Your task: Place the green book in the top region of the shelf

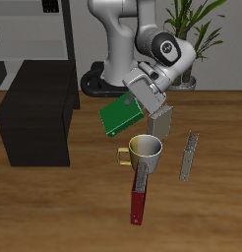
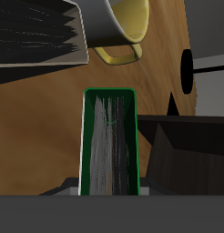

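Note:
My gripper [image 1: 134, 100] is shut on the green book [image 1: 117, 117] and holds it tilted in the air above the table, behind the mug and to its left. In the wrist view the green book [image 2: 109, 141] runs out from my gripper [image 2: 109, 193], showing its white page edges inside the green cover. The shelf [image 1: 39, 113] is a matte black box on the table, apart from the book and to its side. Its flat top is bare. A dark corner of the shelf [image 2: 191, 155] shows in the wrist view beside the book.
A mug with a yellow inside [image 1: 144, 150] stands in front of the held book, to its right. A dark red book [image 1: 140, 193] lies nearer the table's front edge. One grey book [image 1: 162, 123] stands behind the mug; another [image 1: 190, 156] lies beside it. A grey-framed rack [image 1: 34, 30] stands at the back.

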Controlling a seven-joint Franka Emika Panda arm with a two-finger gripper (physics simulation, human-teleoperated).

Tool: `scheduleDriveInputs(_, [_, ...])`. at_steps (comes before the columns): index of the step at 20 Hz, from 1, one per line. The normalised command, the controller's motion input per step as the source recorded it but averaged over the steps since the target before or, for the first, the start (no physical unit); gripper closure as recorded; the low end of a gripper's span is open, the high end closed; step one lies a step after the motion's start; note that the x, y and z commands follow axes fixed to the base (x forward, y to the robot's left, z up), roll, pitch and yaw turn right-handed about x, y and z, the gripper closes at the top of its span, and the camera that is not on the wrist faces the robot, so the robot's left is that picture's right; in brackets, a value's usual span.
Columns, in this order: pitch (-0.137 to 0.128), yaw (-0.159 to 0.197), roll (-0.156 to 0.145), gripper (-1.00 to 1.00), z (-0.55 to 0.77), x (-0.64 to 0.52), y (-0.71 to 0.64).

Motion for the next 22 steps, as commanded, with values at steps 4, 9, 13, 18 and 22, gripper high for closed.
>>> scheduleDriveInputs(4, [-0.010,-0.019,-0.073,1.00,-0.02,-0.02,-0.23])
scheduleDriveInputs(9, [-0.010,-0.007,-0.056,1.00,-0.01,0.01,-0.11])
scheduleDriveInputs(13, [0.001,-0.002,-0.041,1.00,-0.02,-0.01,-0.13])
scheduleDriveInputs(18, [-0.022,-0.010,-0.060,1.00,0.08,0.01,-0.14])
scheduleDriveInputs(22, [-0.005,-0.022,-0.069,1.00,0.08,0.00,-0.29])
